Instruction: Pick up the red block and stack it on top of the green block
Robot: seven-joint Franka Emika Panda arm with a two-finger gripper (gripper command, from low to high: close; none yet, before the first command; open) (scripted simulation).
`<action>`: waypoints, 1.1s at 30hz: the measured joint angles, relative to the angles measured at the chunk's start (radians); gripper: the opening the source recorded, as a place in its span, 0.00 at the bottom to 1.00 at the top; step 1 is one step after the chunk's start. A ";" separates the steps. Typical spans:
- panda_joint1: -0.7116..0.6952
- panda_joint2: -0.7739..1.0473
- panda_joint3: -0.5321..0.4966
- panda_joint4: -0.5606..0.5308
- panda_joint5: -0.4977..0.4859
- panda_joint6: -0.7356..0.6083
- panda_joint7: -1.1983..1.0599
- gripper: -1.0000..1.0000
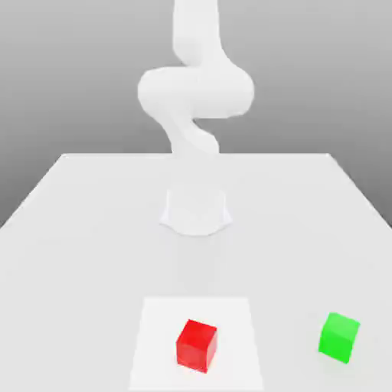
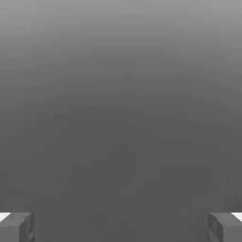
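- Between the two gripper fingertips, the gripper [image 2: 121,227] shows plain grey background with no object; the jaws stand wide apart and grip nothing.
- Fingertips [image 2: 18,227]: squared grey pads with flat, matte faces, suited to clamping flat-sided parts.
- Red block [image 1: 197,345]: small cube with glossy plain faces. It rests on a paler square patch [image 1: 153,337] of the white table [image 1: 76,230], well below and well apart from the raised hand.
- Green block [image 1: 338,337]: cube of like size with plain faces. It sits directly on the table, off the patch, toward the exterior view's right of the red block, with a clear gap between them.
- Robot arm [image 1: 195,88]: smooth, rounded white links rising from a round base [image 1: 196,210].
- Assessment: the grasp is not yet begun. The open jaws appear ready for a descent onto the red block; flat parallel faces should clamp squarely.
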 joint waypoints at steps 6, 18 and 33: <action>-0.056 0.225 0.054 -0.072 -0.039 0.102 0.116 0.50; -0.105 0.660 0.093 -0.211 -0.079 0.300 0.316 0.50; -0.070 1.035 0.054 -0.241 -0.090 0.554 0.400 0.00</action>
